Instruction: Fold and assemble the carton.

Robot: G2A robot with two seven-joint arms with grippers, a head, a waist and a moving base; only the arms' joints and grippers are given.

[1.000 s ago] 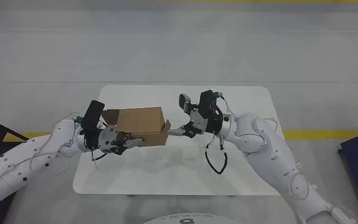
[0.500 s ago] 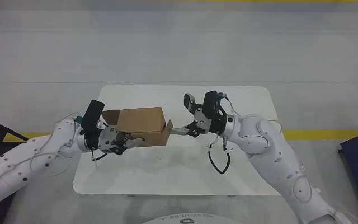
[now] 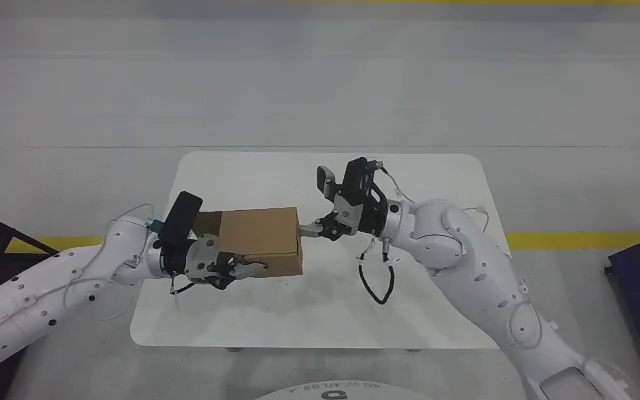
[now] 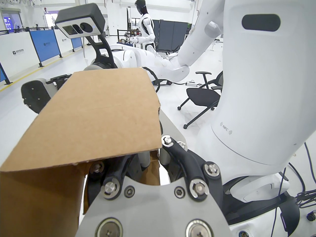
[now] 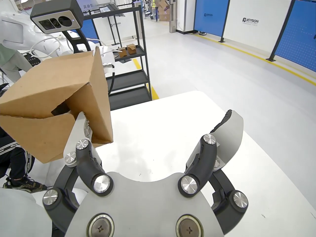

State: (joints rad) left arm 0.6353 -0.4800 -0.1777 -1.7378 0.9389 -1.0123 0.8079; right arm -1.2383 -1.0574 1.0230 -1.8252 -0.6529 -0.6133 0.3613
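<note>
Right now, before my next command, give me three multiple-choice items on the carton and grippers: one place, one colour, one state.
1. Where is the right gripper?
A. at the carton's end opposite the left gripper
B. beneath the carton
C. on top of the carton

2. The carton's colour?
A. white
B. brown
C. blue

3. The right gripper's jaws?
A. shut on the carton
B. open
C. shut on nothing

Key: 1 A, the top view shows it at the end away from the left gripper; 2 B, plain brown cardboard; 3 B, its wrist view shows them spread wide.
</note>
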